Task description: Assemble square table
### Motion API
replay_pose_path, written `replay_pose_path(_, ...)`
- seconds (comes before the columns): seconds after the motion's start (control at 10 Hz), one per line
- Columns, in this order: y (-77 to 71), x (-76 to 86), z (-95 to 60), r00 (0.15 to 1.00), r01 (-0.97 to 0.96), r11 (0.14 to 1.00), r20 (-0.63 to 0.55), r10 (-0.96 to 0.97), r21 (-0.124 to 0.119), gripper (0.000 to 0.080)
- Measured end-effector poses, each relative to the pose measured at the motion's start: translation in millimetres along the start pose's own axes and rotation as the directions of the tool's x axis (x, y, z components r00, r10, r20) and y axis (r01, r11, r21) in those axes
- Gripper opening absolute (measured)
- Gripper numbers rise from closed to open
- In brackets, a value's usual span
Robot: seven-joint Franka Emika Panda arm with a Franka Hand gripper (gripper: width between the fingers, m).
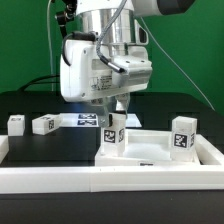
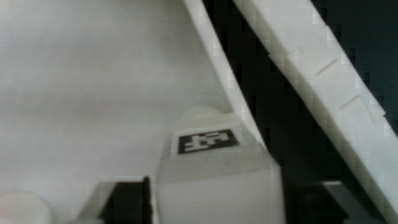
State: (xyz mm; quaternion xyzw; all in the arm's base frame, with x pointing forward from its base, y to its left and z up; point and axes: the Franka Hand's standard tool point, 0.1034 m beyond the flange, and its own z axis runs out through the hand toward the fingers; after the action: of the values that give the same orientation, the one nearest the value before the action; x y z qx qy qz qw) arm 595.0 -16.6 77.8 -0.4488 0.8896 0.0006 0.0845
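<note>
One leg [image 1: 113,133] stands upright on the slab [image 1: 150,152], the gripper [image 1: 114,112] opening around it

- The end effector [image 1: 117,108] has its fingertips partly hidden behind the leg in the exterior view.
- In the wrist view, the leg [image 2: 208,170] is cut off by the frame edge, and its tag [image 2: 206,140] is blurred.
- The slab [image 2: 89,90] runs off the frame.

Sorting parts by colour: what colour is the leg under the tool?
White, with a black-and-white tag; the leg shows best in the exterior view.
</note>
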Motion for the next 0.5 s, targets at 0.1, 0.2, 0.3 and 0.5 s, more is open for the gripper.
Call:
replay_pose_path(0.1,0.5,-0.7,0.0,1.0,0.008,1.0,0.0,-0.008,0.0,0.0517)
replay_pose_path(0.2,1.9,-4.4,-1.5,1.0,0.022,1.0,0.003,-0.022,0.001,0.0517)
replay_pose_path(0.3,4.7,-10.8,-5.8,0.999,0.051,0.999,0.011,-0.051,0.003,0.0622)
replay_pose_path(0.5,17.1,-18.3,-19.0,0.995,0.092,0.996,0.03,-0.092,0.004,0.0641)
